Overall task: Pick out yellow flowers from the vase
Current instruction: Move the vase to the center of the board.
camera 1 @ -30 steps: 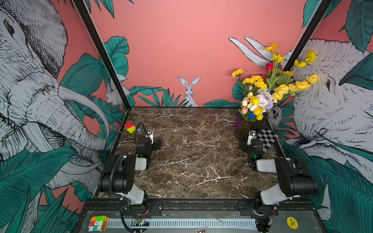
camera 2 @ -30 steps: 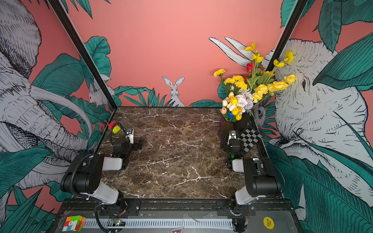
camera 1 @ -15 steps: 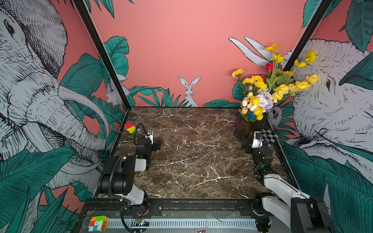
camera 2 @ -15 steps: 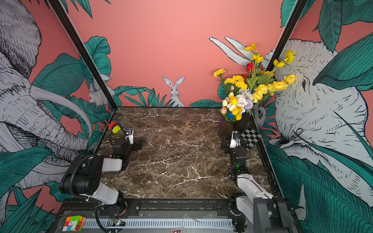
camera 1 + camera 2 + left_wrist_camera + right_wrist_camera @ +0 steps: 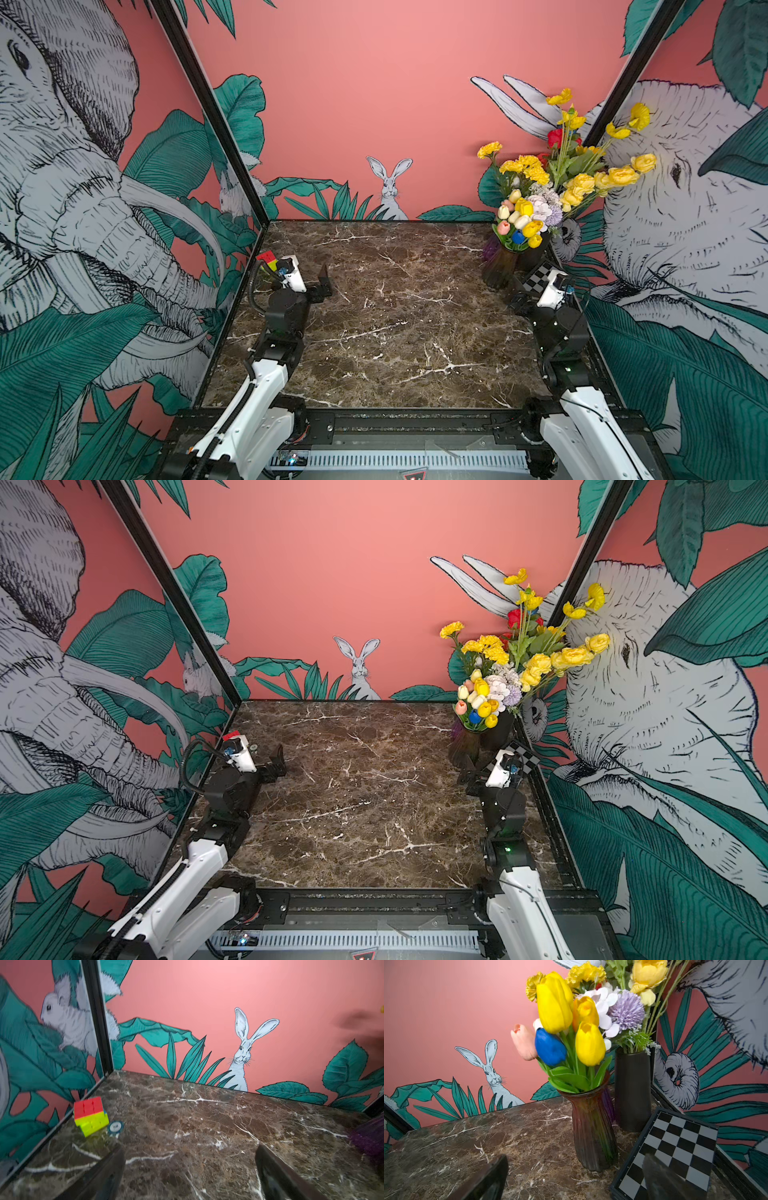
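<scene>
Your right gripper (image 5: 468, 776) has its jaws wide apart and nothing in them, well above the brown marble tabletop (image 5: 395, 332). None of the yellow flowers (image 5: 530, 168) is out yet. The yellow tulips (image 5: 554, 1001) are dead ahead of it and above, in the dark ribbed glass vase (image 5: 591, 1130) just beyond the fingers. The frilly and ruffled yellow heads (image 5: 621, 175) stand higher and farther off in the black cylindrical vase (image 5: 632, 1088), right behind the glass one.

In the way:
- the blue tulip (image 5: 550, 1047) and pink tulip (image 5: 523, 1043) are packed against the yellow ones
- the lilac pompom bloom (image 5: 626, 1009) sits between the two bunches
- the black-and-white chequered board (image 5: 675, 1147) lies near the glass vase on the gripper's outer side. One finger overlaps it in the wrist view, but is well above it, not touching.

The left gripper (image 5: 190, 1150) is also spread and empty, well apart from the vases. A red-and-yellow puzzle cube (image 5: 90, 1115) and a small round chip (image 5: 115, 1126) lie ahead of it by the wall.

Since a second ago both arms have unfolded from tucked-back elbows — right first, then left. The grippers have risen clearly higher and the flowers are unmoved.
</scene>
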Robot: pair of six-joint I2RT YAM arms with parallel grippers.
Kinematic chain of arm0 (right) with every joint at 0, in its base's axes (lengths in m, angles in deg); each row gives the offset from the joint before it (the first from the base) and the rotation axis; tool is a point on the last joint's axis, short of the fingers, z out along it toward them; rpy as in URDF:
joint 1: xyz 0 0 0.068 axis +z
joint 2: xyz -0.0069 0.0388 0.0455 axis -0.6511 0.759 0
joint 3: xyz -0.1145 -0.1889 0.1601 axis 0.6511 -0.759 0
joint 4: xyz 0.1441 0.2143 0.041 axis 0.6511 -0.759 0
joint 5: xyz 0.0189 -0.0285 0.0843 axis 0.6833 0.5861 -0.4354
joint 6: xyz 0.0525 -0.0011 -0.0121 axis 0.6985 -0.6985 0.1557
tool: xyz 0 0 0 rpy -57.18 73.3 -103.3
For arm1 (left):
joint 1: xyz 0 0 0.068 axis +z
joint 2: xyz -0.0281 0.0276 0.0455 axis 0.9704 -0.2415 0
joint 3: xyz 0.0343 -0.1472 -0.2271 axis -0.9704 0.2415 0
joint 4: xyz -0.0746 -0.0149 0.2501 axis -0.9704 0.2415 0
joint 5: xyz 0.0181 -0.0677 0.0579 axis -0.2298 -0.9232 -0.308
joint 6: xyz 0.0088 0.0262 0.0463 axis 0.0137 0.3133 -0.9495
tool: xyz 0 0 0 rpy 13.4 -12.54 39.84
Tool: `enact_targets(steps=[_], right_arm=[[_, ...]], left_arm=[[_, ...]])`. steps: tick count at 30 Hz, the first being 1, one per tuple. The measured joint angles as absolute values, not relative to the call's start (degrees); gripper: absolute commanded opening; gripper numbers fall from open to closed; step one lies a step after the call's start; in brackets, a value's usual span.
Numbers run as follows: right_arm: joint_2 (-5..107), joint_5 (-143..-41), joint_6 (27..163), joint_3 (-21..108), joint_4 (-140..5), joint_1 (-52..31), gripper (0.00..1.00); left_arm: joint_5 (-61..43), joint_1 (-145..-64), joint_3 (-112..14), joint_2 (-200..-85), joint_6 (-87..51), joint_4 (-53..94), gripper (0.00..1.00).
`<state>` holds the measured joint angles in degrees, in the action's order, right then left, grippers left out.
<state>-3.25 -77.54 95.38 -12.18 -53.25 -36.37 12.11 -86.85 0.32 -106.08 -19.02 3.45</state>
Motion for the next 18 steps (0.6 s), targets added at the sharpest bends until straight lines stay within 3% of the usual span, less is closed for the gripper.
enact_targets(steps=[9,18], right_arm=[[11.3,-74.4,92.4,-11.3,-49.7,-36.3,0.96],[35.4,-73.0,83.3,-11.3,-23.7,-36.1,0.96]], left_arm=[[-0.7,-86.9,7.9,-110.7,-13.7,2.0,0.99],[-7.1,-88.3,14.3,-112.5,-15.1,-10.0,0.99]])
